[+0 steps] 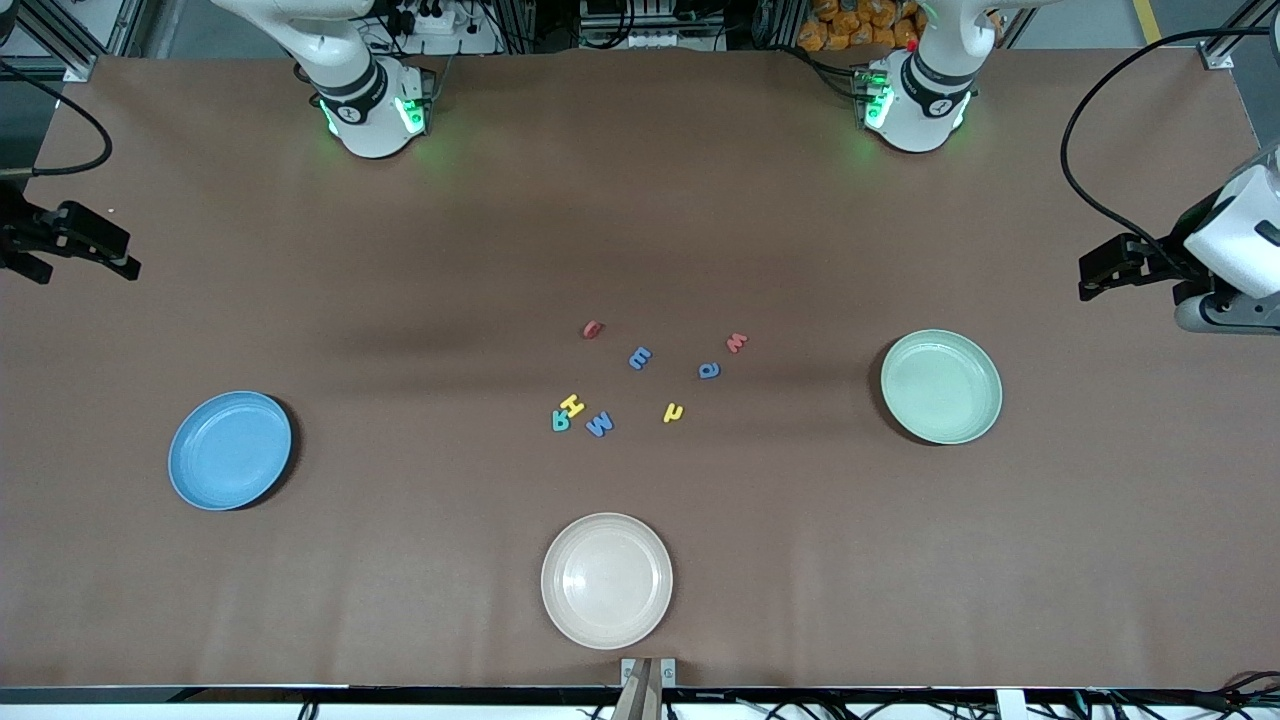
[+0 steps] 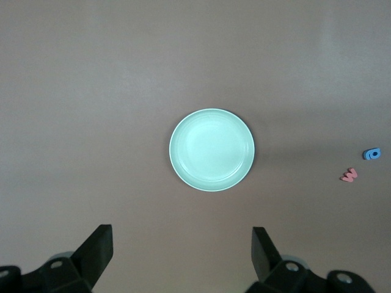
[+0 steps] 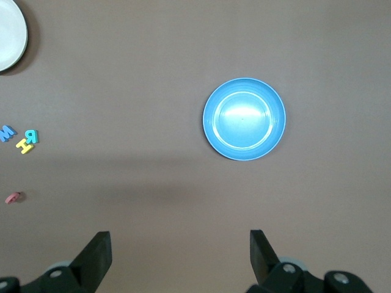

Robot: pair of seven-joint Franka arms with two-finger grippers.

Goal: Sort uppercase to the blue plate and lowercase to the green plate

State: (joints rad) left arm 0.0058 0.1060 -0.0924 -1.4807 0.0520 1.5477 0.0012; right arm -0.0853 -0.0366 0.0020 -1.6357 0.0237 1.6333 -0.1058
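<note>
Big brown table (image 1: 640, 200) fills the front view, all three plates bare, nothing sorted yet. At middle left of that view sits the blue plate (image 1: 230, 450), with the right gripper (image 3: 180, 253) hanging high over the table beside it, jaws spread wide and holding nothing. At middle right sits the green plate (image 1: 941, 386), with the left gripper (image 2: 182, 250) high over the table by that plate, fingers wide apart and empty too. Both arms wait. A beige plate (image 1: 607, 579) lies at lower centre.

Now the small stuff, clustered at centre frame. Low in the cluster: green R (image 1: 561, 422) touching yellow H (image 1: 572, 405), blue M (image 1: 600, 424) just beside them. That trio is crowded. Yellow h (image 1: 674, 412) lies near, on its own. Higher up: blue E-shaped letter (image 1: 640, 357), blue rounded letter (image 1: 709, 370), red w (image 1: 737, 342), and the red rounded letter (image 1: 592, 329) at the top.

These look like foam: very light, soft, squashy and lying flat, so likely to skid or flip if nudged. My call is a straight-down pinch across a narrow stroke, fingertips nearly on the tabletop. Loners first; R and H risk lifting together.
</note>
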